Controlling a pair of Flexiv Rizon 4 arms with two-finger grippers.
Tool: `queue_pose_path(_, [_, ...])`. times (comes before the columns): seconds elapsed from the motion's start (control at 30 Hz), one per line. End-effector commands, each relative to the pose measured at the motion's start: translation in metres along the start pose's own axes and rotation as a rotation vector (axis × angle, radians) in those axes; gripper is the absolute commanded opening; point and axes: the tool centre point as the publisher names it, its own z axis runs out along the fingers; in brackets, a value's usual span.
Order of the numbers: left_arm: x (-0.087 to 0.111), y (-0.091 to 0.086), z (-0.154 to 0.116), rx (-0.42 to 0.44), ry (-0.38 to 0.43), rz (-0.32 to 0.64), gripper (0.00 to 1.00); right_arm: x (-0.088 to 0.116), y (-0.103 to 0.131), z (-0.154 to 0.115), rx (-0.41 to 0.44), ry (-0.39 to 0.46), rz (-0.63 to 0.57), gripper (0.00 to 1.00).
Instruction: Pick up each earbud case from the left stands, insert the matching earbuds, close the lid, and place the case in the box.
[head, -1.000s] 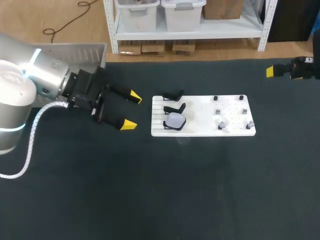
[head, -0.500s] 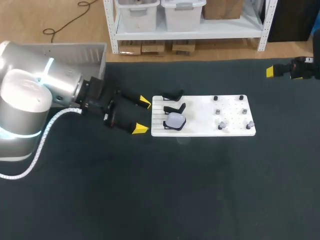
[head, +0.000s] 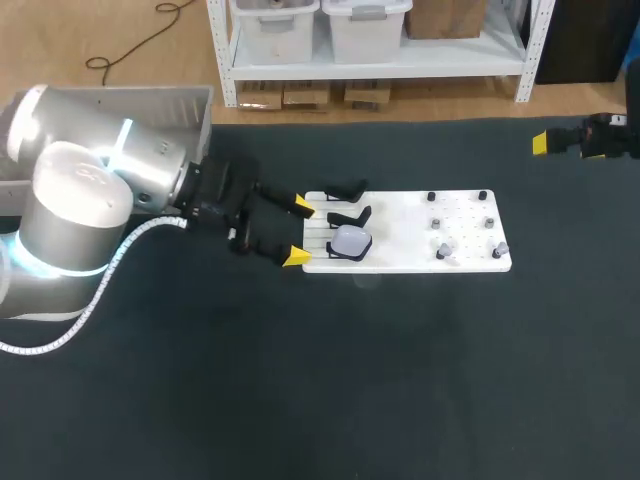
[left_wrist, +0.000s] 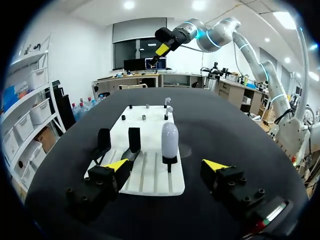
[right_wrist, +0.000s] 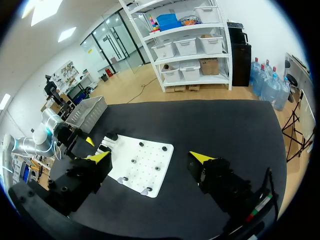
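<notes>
A white board (head: 400, 232) holds three black stands along its left side. The front stand carries a pale rounded earbud case (head: 351, 241); the two stands behind it (head: 349, 214) are empty. Small earbuds (head: 443, 250) sit on pegs at the board's right. My left gripper (head: 298, 231) is open at the board's left edge, its yellow tips apart. In the left wrist view the case (left_wrist: 169, 140) stands upright just ahead of the left gripper (left_wrist: 166, 165), in line with the gap and untouched. My right gripper (right_wrist: 151, 157) is open and empty, far off at the table's back right (head: 562, 142).
A grey plastic basket (head: 165, 102) stands at the table's back left, behind my left arm. The black mat (head: 400, 380) stretches wide in front of the board. In the right wrist view the board (right_wrist: 137, 165) and basket (right_wrist: 90, 112) lie far ahead.
My left arm has moved right, bringing its open gripper from a little way off up to the board's left edge, near the case. The right arm has stayed still.
</notes>
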Motion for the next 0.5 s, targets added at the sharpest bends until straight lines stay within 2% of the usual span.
queue_pose_path(0.03, [0.001,0.006,0.006,0.007,0.004,-0.004,0.93,0.000,0.000,0.000,0.000,0.000,0.000,1.00])
queue_pose_path(0.5, [-0.003,0.006,0.023,0.017,-0.019,-0.011,0.78,0.000,0.000,0.000,0.000,0.000,0.000,1.00])
